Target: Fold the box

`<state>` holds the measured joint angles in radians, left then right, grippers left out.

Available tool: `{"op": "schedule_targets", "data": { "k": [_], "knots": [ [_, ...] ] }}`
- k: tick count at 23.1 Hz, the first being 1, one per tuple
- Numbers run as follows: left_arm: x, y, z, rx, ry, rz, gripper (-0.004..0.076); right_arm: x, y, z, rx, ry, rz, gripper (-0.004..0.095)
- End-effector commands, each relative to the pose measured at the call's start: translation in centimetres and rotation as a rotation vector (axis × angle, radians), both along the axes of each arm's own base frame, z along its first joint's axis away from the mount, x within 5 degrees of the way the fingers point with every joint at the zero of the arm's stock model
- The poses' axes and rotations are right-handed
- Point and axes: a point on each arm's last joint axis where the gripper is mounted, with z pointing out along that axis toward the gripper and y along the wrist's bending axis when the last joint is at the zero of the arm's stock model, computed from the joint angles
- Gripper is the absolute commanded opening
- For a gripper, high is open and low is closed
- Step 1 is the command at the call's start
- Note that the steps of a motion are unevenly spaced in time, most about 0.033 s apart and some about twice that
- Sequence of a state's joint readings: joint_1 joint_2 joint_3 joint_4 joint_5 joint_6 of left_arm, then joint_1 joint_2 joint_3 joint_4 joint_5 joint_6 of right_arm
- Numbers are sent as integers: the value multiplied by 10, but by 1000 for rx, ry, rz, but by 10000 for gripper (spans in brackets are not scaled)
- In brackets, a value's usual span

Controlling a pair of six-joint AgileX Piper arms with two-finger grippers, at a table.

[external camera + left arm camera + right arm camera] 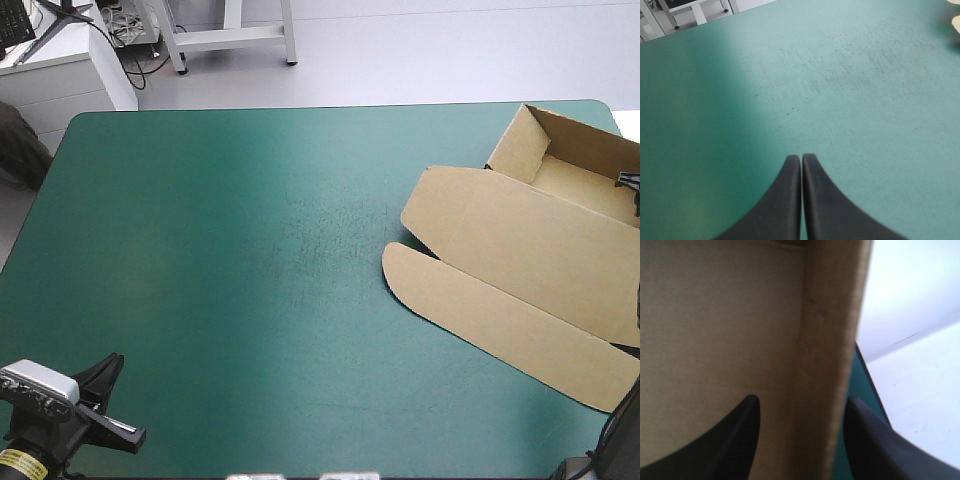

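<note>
A: Two grippers, one job. We find the brown box (520, 255) at the right edge of the tabletop (230, 260), its tray end toward the far right corner.

B: We'd call it partly folded. The walls at that far end stand raised, but the lid (500, 225) lies flat, reaching toward the tabletop's middle, and the rounded tuck flap (480, 315) lies flat along it.

A: The right gripper (802, 399) is at the tray. Its black fingers stand wide apart with a side wall (827, 340) upright between them. We judge it astride the wall, not clamped on it.

B: And the left gripper (801, 159)?

A: It's over the near left corner, well apart from the box. Its fingers are pressed together in a point, with nothing between them.

B: So we reckon the tray walls are up and the tucking is left. We can't tell whether every wall is locked in.
</note>
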<state>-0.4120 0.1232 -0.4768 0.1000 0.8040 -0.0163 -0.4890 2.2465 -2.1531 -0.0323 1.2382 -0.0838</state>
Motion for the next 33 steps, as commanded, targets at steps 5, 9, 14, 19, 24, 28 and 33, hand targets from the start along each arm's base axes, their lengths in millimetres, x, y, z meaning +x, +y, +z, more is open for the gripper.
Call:
{"op": "schedule_targets", "data": {
  "k": [5, 9, 14, 19, 24, 28, 33],
  "knots": [
    [2, -1, 13, -28, -68, -3, -10, -39, 1, 104, -167, -163, -15, 517],
    [1, -1, 12, -29, -64, -4, -10, -89, 42, 199, -221, -393, 8, 517],
    [1, 0, 11, -23, -56, -2, -10, -144, 132, 277, -113, -693, 261, 429],
    [1, 0, 11, -19, -46, -1, -10, -206, 232, 282, -67, -715, 633, -13],
    [1, 0, 10, -17, -40, 0, -10, -268, 271, 256, -11, -746, 832, -12],
    [0, 0, 9, -16, -25, -1, -10, -317, 269, 224, -7, -829, 851, -12],
    [0, -1, 9, -23, -23, -4, -10, -357, 258, 174, -60, -871, 822, -12]
  ]
}}
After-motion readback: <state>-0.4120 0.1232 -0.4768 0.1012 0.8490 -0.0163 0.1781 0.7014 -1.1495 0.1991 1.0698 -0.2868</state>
